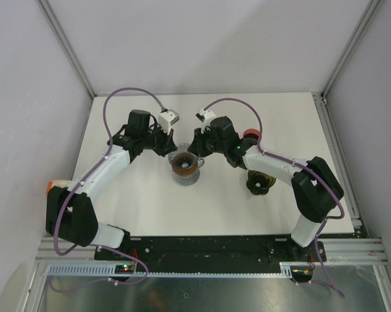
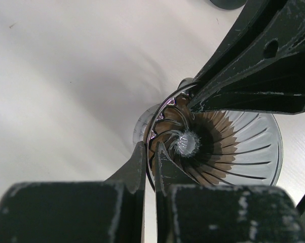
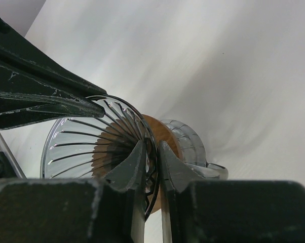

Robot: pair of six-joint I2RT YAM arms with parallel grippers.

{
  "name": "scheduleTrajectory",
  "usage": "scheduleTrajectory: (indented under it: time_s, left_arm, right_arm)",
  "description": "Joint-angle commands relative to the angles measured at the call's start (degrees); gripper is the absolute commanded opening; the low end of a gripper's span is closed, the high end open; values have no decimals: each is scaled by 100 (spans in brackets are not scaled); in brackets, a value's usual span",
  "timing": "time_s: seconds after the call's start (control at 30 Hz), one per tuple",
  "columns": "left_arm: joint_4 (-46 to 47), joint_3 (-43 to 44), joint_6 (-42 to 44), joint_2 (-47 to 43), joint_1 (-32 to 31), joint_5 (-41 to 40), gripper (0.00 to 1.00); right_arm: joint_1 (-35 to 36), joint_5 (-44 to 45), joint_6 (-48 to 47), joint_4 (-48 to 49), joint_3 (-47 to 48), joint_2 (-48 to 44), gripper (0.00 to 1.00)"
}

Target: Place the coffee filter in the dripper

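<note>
A clear glass dripper [image 1: 184, 166] stands at the table's middle with a brown collar around its cone. My left gripper [image 1: 172, 151] is at its left rim and my right gripper [image 1: 197, 152] at its right rim. In the left wrist view the left gripper [image 2: 152, 161] straddles the dripper's rim [image 2: 151, 132], nearly shut on it, with no filter inside. In the right wrist view the right gripper [image 3: 152, 156] pinches the rim [image 3: 151, 132] the same way, and the collar [image 3: 165, 135] shows through the glass.
A dark fluted object [image 1: 259, 182] lies on the table right of the dripper, under the right arm. A small red thing [image 1: 251, 134] sits behind the right arm. White walls and metal posts ring the table.
</note>
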Motion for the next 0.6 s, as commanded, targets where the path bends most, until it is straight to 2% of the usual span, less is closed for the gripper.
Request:
scheduleTrajectory:
  time_s: [0.0, 0.57]
  left_arm:
    - [-879, -57, -93, 230, -125, -222, 0]
    - [-891, 248, -185, 2, -125, -287, 23]
  right_arm:
    - [82, 234, -348, -318, -17, 51, 15]
    - [126, 258, -401, -701, 410, 0, 31]
